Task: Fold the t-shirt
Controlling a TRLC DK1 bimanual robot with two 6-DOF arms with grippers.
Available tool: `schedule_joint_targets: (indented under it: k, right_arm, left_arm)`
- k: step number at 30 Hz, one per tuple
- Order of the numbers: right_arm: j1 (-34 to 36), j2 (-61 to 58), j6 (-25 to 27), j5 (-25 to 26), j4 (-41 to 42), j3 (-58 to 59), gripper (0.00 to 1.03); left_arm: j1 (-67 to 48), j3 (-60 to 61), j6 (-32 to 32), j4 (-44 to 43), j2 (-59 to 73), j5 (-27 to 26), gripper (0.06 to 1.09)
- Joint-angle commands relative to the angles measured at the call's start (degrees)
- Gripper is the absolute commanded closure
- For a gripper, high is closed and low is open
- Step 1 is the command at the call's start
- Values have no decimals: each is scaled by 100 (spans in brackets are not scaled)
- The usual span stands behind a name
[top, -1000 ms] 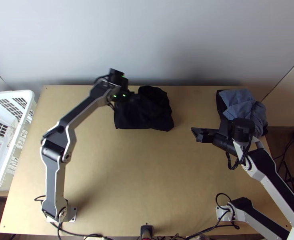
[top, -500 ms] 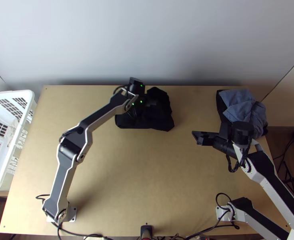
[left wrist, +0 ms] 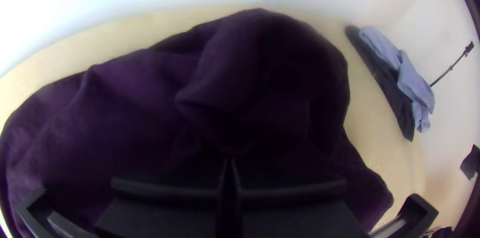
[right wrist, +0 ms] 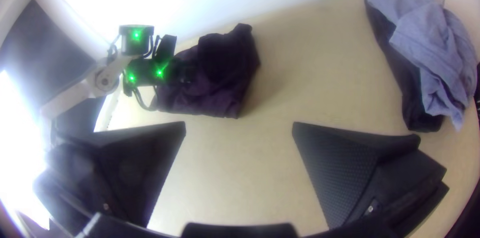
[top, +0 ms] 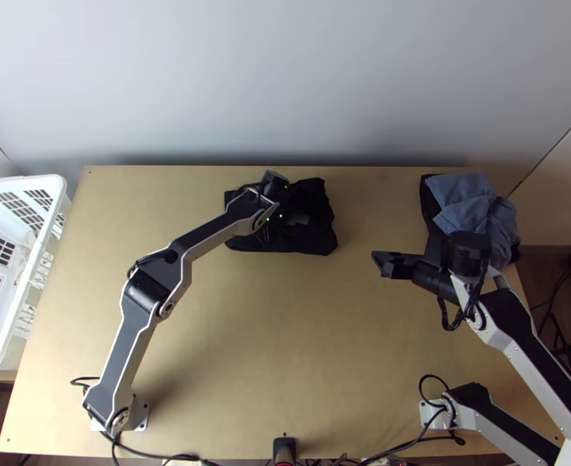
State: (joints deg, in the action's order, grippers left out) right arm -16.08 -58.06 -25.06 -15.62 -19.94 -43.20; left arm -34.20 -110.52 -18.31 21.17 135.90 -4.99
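The dark t-shirt (top: 308,237) lies bunched near the table's back edge, left of middle; it looks purplish in the left wrist view (left wrist: 130,103). Over its middle is my left gripper (top: 293,220), low against the cloth. In the left wrist view the left gripper (left wrist: 229,168) has its fingers together, with creases of the t-shirt running in to their tips, shut on a bit of its upper layer. Well to the right of the t-shirt, my right gripper (top: 390,264) is over bare wood. The right wrist view shows the right gripper (right wrist: 239,128) open, nothing between its fingers.
Blue-grey cloth (top: 471,203) lies on black cloth (top: 431,213) at the table's back right, just beyond the right arm. A white basket (top: 52,233) stands at the left edge. Bare wood (top: 285,334) stretches in front of the t-shirt.
My left gripper has moved right and toward the table's near edge. The t-shirt's raised back part has come down and nearer. The right arm has barely moved.
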Motion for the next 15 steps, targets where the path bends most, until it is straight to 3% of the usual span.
schedule_joint_targets:
  k: [1,5,6,7,9,15]
  right_arm:
    - [-71,-179,36,6,26,-136,4]
    - [-98,-214,27,-3,-62,-259,4]
    - [-98,-223,27,-3,-150,-329,4]
    - [-106,-223,27,-3,-220,-391,4]
    - [-106,-223,63,-3,-414,-540,4]
    - [-106,-56,89,-3,-607,-663,4]
  left_arm:
    - [-210,426,213,221,-116,148,105]
    - [-52,277,222,212,-265,16,103]
    - [18,162,152,230,-353,-54,98]
    - [106,13,46,300,-450,-204,78]
    - [282,-286,-138,441,-696,-353,10]
    - [792,-1490,-384,827,-1258,-599,10]
